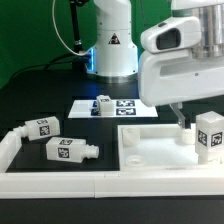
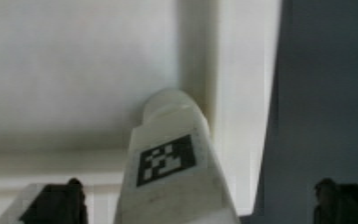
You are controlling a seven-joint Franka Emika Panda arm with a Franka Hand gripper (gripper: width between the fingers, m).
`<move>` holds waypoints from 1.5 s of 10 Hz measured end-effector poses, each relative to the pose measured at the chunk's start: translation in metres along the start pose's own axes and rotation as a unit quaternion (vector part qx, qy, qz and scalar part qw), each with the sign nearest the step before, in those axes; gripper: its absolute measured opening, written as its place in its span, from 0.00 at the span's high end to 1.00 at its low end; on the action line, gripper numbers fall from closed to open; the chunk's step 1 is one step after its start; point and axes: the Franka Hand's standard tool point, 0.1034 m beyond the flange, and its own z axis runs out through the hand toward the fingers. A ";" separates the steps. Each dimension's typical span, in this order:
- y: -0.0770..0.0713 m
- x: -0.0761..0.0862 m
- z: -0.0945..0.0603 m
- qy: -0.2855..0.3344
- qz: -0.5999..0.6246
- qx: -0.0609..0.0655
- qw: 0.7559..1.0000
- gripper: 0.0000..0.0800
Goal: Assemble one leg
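A leg (image 1: 210,135), a white oblong block with a black-and-white tag, stands in the near right corner of the large white tray (image 1: 150,152). My gripper (image 1: 195,122) hangs just above and around it. In the wrist view the leg (image 2: 167,150) lies between the two dark fingertips (image 2: 60,200), which stand wide apart and do not touch it. The gripper (image 2: 202,208) is open and empty. Two more legs (image 1: 40,128) (image 1: 68,150) lie on their sides at the exterior view's left.
The marker board (image 1: 110,105) lies behind the tray, in front of the robot base (image 1: 110,50). A long white rail (image 1: 60,182) runs along the front. In the wrist view the tray's raised rim (image 2: 247,80) borders the dark table (image 2: 336,80).
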 end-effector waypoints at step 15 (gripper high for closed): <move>0.002 0.006 0.006 0.008 0.649 0.014 0.761 0.64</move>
